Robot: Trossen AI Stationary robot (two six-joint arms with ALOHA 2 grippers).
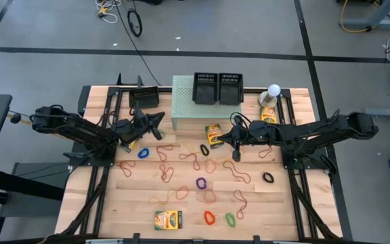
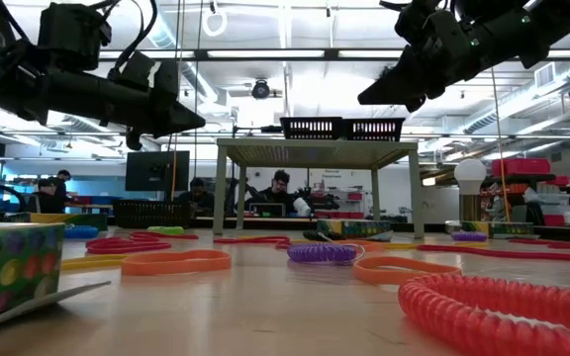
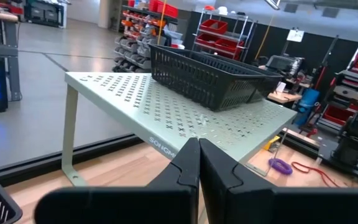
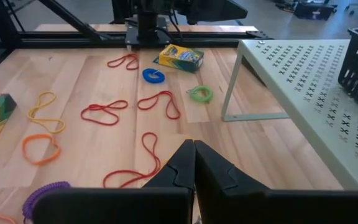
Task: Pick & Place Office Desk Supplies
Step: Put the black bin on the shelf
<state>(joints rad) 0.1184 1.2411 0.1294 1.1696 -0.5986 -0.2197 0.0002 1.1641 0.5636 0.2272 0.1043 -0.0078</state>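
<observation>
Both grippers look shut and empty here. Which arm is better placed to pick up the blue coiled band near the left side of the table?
Left, probably. The left gripper, shut and empty, hangs near the blue coiled band. The right gripper, also shut, sits across the table by a crayon box, farther from that band.

Beyond the wooden table (image 1: 181, 224) lies a grey floor (image 1: 249, 27) crossed by dark lines, while red storage bins on shelving (image 3: 219, 28), seated people (image 2: 280, 188) and bright ceiling light strips (image 2: 265, 54) fill the workshop behind.

Pale green stand (image 1: 185, 102) with black baskets (image 1: 217, 88) blocking table's far middle, bare wood (image 1: 114, 203) at near-left corner
</observation>
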